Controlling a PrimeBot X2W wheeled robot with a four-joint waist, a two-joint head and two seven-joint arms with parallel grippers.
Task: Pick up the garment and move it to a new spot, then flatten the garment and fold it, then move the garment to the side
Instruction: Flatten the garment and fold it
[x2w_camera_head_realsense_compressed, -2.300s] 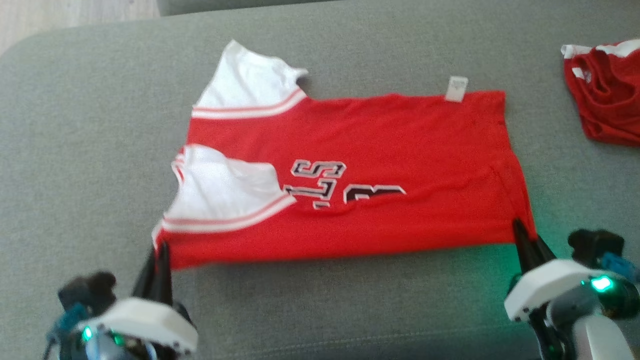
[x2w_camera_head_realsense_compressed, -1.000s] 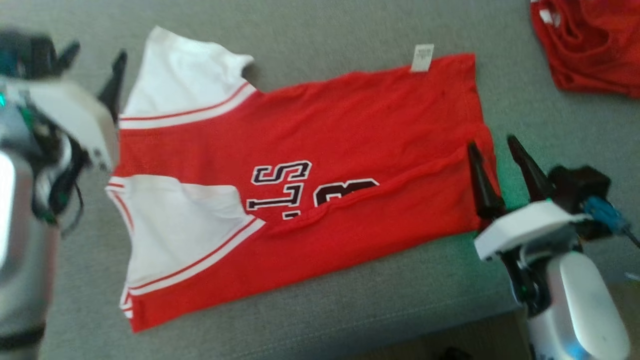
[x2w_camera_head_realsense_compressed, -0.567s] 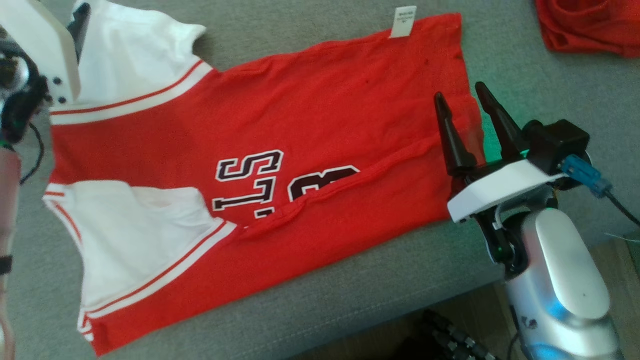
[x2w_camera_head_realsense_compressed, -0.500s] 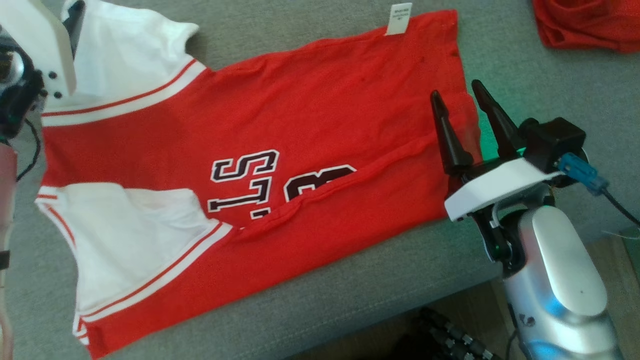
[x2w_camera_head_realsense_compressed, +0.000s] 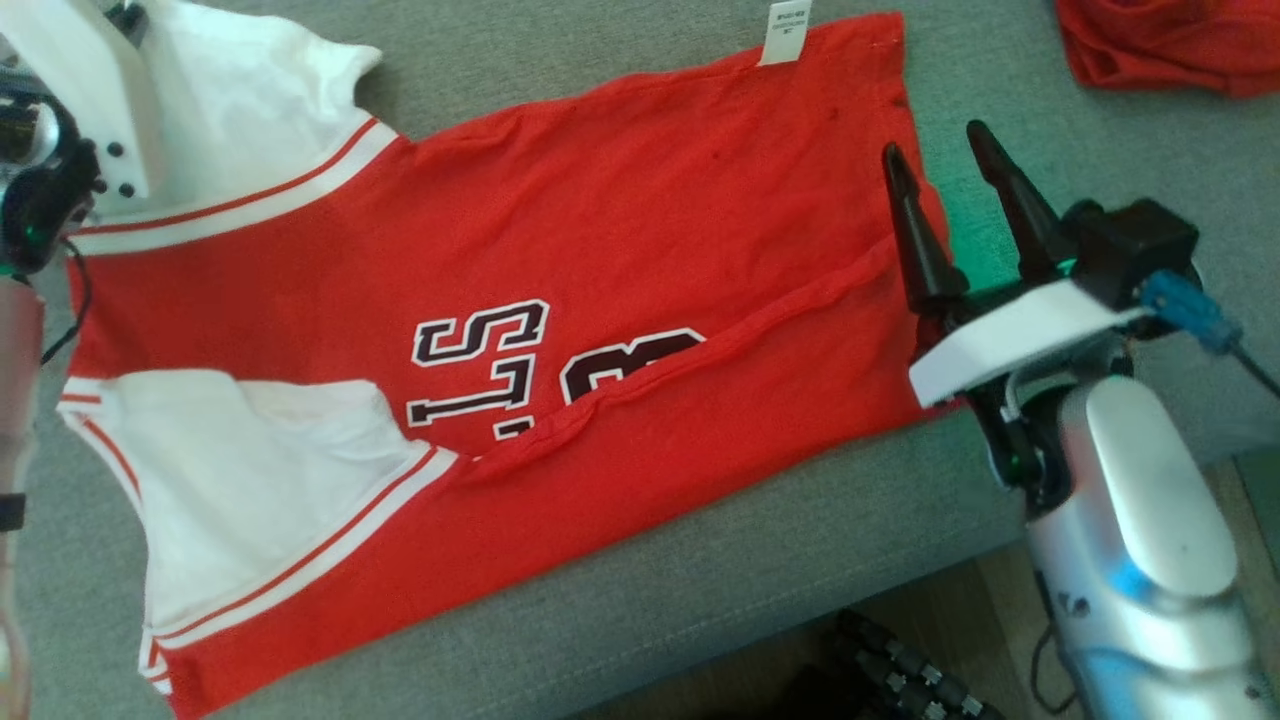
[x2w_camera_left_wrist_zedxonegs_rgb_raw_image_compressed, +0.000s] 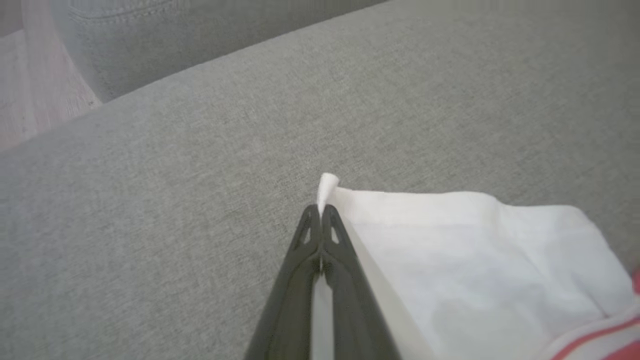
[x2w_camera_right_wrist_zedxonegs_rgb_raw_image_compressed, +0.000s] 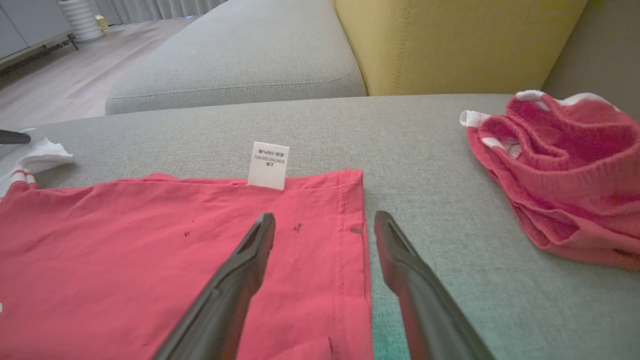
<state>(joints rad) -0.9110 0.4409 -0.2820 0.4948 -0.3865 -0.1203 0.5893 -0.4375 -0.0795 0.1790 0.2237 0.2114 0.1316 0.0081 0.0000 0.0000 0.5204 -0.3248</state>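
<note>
The garment (x2w_camera_head_realsense_compressed: 650, 240) is a red jersey with white sleeves and dark lettering, spread over the grey sofa seat (x2w_camera_head_realsense_compressed: 640, 610). A long crease runs across its lower half. In the left wrist view my left gripper (x2w_camera_left_wrist_zedxonegs_rgb_raw_image_compressed: 320, 212) is shut on the corner of the far white sleeve (x2w_camera_left_wrist_zedxonegs_rgb_raw_image_compressed: 450, 250), a small tip of cloth poking past the fingertips. In the head view its white housing (x2w_camera_head_realsense_compressed: 85, 95) sits at the top left, over that sleeve. My right gripper (x2w_camera_head_realsense_compressed: 930, 140) hangs open over the garment's hem (x2w_camera_right_wrist_zedxonegs_rgb_raw_image_compressed: 350, 240), one finger above the red cloth and one above the bare seat.
A second red garment (x2w_camera_head_realsense_compressed: 1160, 40) lies bunched at the far right of the seat (x2w_camera_right_wrist_zedxonegs_rgb_raw_image_compressed: 560, 165). A yellow cushion (x2w_camera_right_wrist_zedxonegs_rgb_raw_image_compressed: 450, 40) stands behind it. A white label (x2w_camera_right_wrist_zedxonegs_rgb_raw_image_compressed: 269, 165) sticks out of the jersey's far edge. The seat's front edge drops to the floor (x2w_camera_head_realsense_compressed: 1240, 480).
The left gripper has closed on the white sleeve's corner. The right gripper has shifted a little up and to the right, and has opened. The camera has also moved a lot.
</note>
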